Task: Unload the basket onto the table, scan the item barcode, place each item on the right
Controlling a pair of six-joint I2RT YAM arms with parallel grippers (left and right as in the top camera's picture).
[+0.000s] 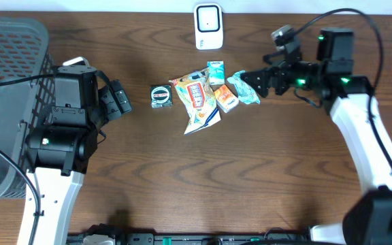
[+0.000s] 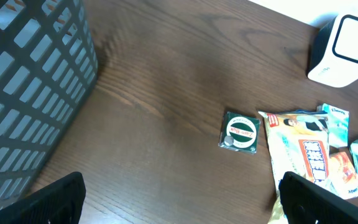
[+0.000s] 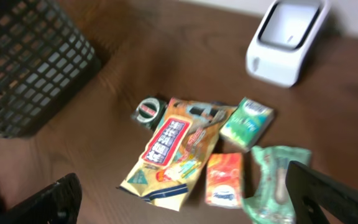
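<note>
While my left tool (image 1: 121, 100) and right tool (image 1: 242, 84) stand open, empty, at nine and three o'clock, the heap of colourful snack packets (image 1: 199, 102) lies on the dark wooden desk (image 1: 284, 177), six o'clock from the white plastic barcode scanner (image 1: 208, 26); either can reach, I judge.

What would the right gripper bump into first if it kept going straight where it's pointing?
Probably the crinkly teal packet, lying right ahead of the open right gripper; how high the gripper hangs is unclear.
</note>
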